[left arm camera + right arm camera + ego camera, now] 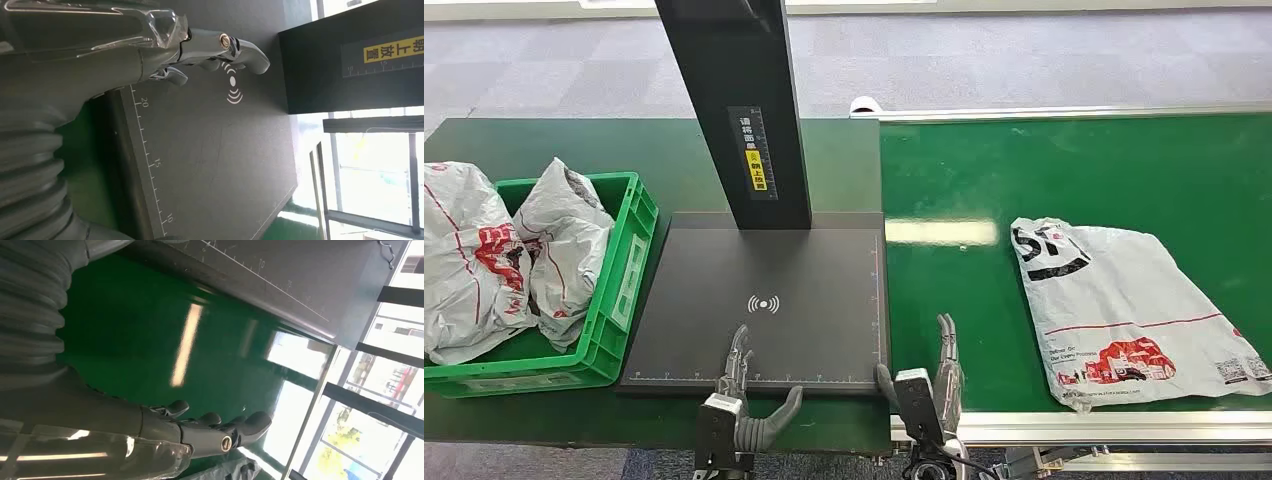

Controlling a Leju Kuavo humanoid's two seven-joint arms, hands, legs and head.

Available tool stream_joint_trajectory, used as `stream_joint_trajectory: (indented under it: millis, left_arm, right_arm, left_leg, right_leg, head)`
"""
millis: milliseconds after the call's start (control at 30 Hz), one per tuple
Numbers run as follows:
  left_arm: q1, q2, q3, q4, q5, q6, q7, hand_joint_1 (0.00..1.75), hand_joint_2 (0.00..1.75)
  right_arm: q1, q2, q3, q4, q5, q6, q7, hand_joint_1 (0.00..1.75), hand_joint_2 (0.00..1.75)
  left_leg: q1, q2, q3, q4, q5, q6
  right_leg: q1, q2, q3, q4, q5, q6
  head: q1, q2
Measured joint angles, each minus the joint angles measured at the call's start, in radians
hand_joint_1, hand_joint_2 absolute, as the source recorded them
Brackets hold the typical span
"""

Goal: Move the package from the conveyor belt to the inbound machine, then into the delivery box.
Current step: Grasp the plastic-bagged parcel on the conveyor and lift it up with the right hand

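From the head view, a white package (1129,310) lies flat on the green conveyor belt (1044,170), well right of the black inbound machine (764,300) and the green delivery box (619,290). Both hands are empty with fingers apart: the left hand (742,395) over the machine's near edge, the right hand (929,385) over the belt's near edge. The left wrist view shows the left hand's fingers (235,50) extended above the machine's plate (210,160); the right wrist view shows the right hand's fingers (220,425) loosely spread above the belt (150,340).

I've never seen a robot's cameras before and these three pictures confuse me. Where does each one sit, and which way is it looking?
Head view: high on the body, looking down at the scanner pad, conveyor belt, package and green crate; left hand and right hand show.
Left wrist view: behind the left hand, facing the scanner pad.
Right wrist view: behind the right hand, facing the conveyor belt.
Shared: the scanner pad's ruler edge appears in every view.
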Motion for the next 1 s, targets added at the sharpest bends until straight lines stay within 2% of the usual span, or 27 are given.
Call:
stream_joint_trajectory:
  millis: [100,267,367,433,533,600,700,1000]
  left_arm:
    - [0.000,0.000,-0.001,0.000,-0.002,0.007,0.000,0.00,1.75]
    - [-0.003,0.000,-0.011,0.003,-0.002,-0.003,0.000,0.00,1.75]
    - [-0.004,0.000,-0.015,0.005,-0.002,-0.010,0.000,0.00,1.75]
    - [-0.005,0.000,-0.016,0.006,-0.002,-0.022,0.000,0.00,1.75]
    - [-0.006,0.000,-0.016,0.008,-0.001,-0.049,0.000,0.00,1.75]
    - [-0.007,0.000,-0.016,0.009,-0.002,-0.056,0.000,0.00,1.75]
    - [-0.007,0.000,-0.016,0.010,-0.002,-0.059,0.000,0.00,1.75]
    - [-0.009,0.000,-0.016,0.014,-0.005,-0.060,0.000,0.00,1.75]
  right_arm:
    - [0.006,-0.002,-0.007,-0.015,0.094,0.000,0.000,0.00,1.75]
    - [0.063,0.029,-0.095,-0.136,0.545,-0.001,0.000,0.00,1.75]
    - [0.081,0.053,-0.167,-0.205,0.735,-0.001,0.007,0.00,1.75]
    - [0.078,0.062,-0.219,-0.251,0.870,-0.001,0.047,0.00,1.75]
    - [0.045,0.062,-0.305,-0.304,1.050,-0.002,0.153,0.00,1.75]
    - [0.023,0.058,-0.349,-0.324,1.083,-0.002,0.187,0.00,1.75]
    - [0.012,0.056,-0.386,-0.345,1.094,-0.002,0.193,0.00,1.75]
    - [0.004,0.056,-0.421,-0.365,1.096,-0.002,0.193,0.00,1.75]
  left_leg:
    - [0.000,0.000,0.000,0.000,0.000,0.000]
    - [0.000,0.000,-0.001,0.000,0.000,0.000]
    - [0.000,0.000,-0.001,0.000,0.000,0.000]
    - [0.000,0.000,-0.002,0.000,0.000,0.000]
    - [0.000,0.000,-0.001,0.001,0.000,0.000]
    - [0.000,0.000,-0.001,0.001,0.000,0.000]
    - [0.000,0.000,-0.002,0.001,0.000,0.000]
    - [0.000,0.000,-0.003,0.001,0.000,0.000]
  right_leg:
    - [0.000,0.000,0.000,0.000,0.000,0.000]
    - [0.000,0.000,-0.001,0.000,0.000,0.000]
    - [0.000,0.000,-0.001,0.000,0.000,0.000]
    - [0.000,0.000,-0.001,0.000,0.000,0.000]
    - [0.000,0.000,-0.001,0.000,0.000,0.000]
    - [-0.001,0.000,-0.001,0.000,0.000,0.000]
    - [0.000,0.000,-0.001,0.000,0.001,0.000]
    - [0.000,0.000,-0.002,0.000,0.000,0.000]
  head:
    - [0.000,0.000]
    - [0.000,0.000]
    - [0.000,0.000]
    - [0.000,0.000]
    - [0.000,0.000]
    - [0.000,0.000]
    - [0.000,0.000]
    - [0.000,0.000]
